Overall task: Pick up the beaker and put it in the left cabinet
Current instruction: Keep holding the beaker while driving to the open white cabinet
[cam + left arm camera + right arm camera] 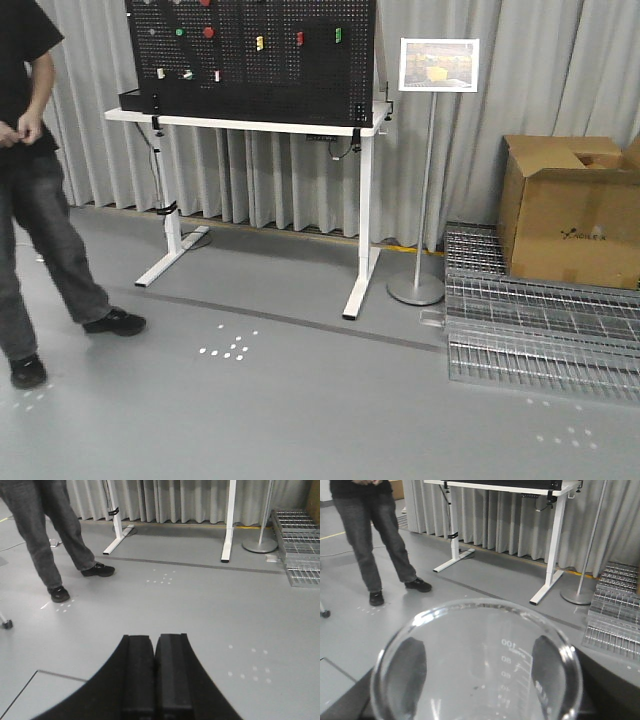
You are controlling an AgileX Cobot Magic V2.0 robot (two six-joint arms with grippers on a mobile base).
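Observation:
The beaker (479, 652), clear glass, fills the lower half of the right wrist view, its round rim facing the camera. My right gripper (479, 676) is shut on it, and its dark fingers (411, 672) show through the glass on both sides. In the left wrist view my left gripper (155, 645) is shut with nothing in it, its black jaws pressed together above grey floor. Neither gripper appears in the front view. The left cabinet is out of view.
A person in dark clothes (40, 200) stands at the left. Ahead stand a white-legged table with a black pegboard (250, 120) and a sign stand (425, 200). A cardboard box (570, 210) and stacked wire racks (540, 320) are at the right.

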